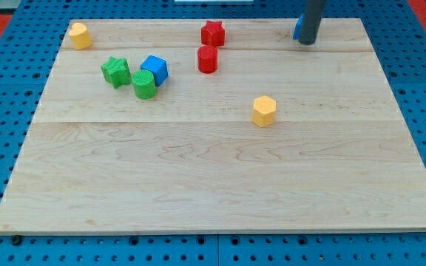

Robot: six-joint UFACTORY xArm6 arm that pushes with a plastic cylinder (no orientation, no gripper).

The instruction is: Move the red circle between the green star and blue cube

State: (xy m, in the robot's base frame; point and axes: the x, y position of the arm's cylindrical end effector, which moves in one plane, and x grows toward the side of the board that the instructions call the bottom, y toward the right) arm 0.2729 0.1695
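Risk was mostly crowding. Red circle [208, 59] stood just below red star [212, 33], well right of blue cube [154, 69]. Green star [115, 71] and cube nearly touched, green cylinder [144, 84] against both below. We had no jaws, only rod; our tip [307, 41] was far right, beside half-hidden blue block [297, 28]. Hard push could scatter trio; off-centre contact could send circle sideways.
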